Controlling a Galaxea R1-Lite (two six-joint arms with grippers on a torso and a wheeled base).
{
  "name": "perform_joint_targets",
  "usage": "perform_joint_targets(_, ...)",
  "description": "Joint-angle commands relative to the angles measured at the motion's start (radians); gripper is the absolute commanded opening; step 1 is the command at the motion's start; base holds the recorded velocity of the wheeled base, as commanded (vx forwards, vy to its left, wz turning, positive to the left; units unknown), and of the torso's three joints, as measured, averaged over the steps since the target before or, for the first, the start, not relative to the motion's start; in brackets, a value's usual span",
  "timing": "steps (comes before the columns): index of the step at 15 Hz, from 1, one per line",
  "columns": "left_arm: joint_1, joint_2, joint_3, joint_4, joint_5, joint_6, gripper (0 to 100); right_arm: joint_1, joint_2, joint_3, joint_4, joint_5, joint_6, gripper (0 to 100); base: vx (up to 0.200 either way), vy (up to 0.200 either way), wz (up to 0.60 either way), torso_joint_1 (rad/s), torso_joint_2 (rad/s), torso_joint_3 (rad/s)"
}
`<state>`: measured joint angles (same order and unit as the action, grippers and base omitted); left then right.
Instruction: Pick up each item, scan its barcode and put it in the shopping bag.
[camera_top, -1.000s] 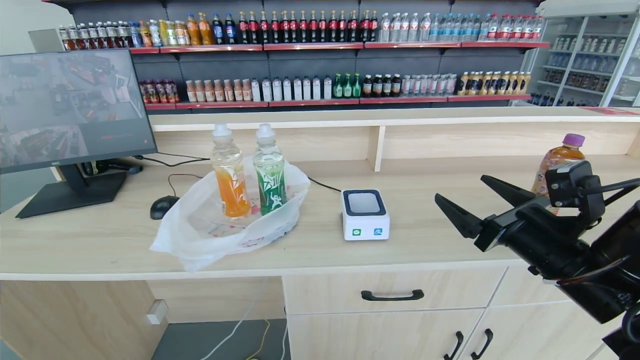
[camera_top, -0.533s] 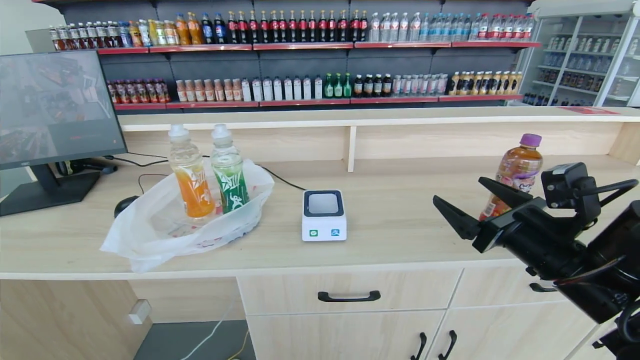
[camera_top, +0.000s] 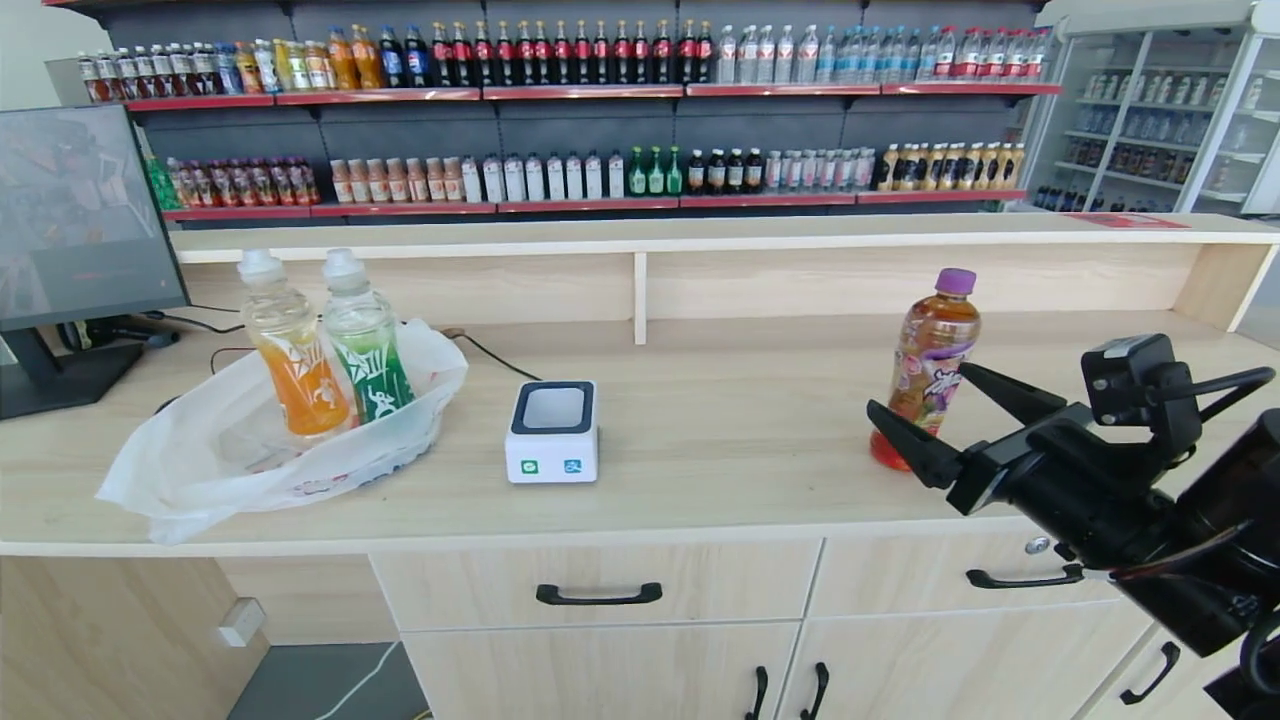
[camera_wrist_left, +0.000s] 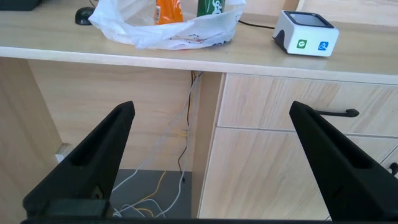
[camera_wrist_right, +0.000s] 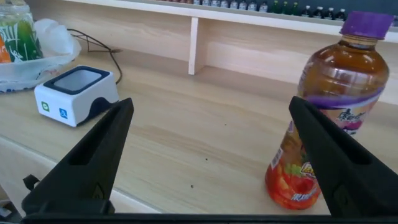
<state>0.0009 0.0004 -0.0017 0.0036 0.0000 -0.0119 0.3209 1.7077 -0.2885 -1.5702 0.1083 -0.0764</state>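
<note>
On the desk (camera_top: 720, 440), toward our right, stands the purple-capped bottle (camera_top: 940, 330), upright and well apart from the other things. We judge it full, so fairly heavy for its size. Its plastic walls look stiff but may give a little under a squeeze, and its glossy label could slip. The best hold looks to be across the middle of the body, on the label band, below the shoulder and away from the cap. Our right tool (camera_top: 917, 387) is released, jaws wide, and hangs near that bottle, which is not yet between the jaws. Our left tool (camera_wrist_left: 211, 109) is released too, low before the cupboard fronts (camera_wrist_left: 280, 155) under the desk. We count one bottle left to scan and two upright in the bag (camera_top: 200, 470): an orange bottle (camera_top: 290, 350) and a green bottle (camera_top: 365, 340), side by side. We count one bag, and one scanner (camera_top: 553, 430) between the bag and the lone bottle.
</note>
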Motion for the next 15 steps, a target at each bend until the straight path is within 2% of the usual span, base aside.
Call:
perform_joint_targets(1,0.001,0.0,0.0,-0.001,0.0,0.0,100,-0.002,0.0,0.011,-0.001,0.001,0.0,100,0.0,0.0,0.0,0.0,0.0,0.0)
perform_joint_targets(8,0.001,0.0,0.0,-0.002,0.0,0.009,100,-0.146,0.072,0.009,-0.001,0.001,0.0,100,0.0,0.0,0.0,0.0,0.0,0.0)
perform_joint_targets(15,-0.001,0.0,0.0,-0.002,-0.002,0.009,100,-0.197,0.193,-0.061,-0.001,0.002,0.0,100,0.0,0.0,0.0,0.0,0.0,0.0)
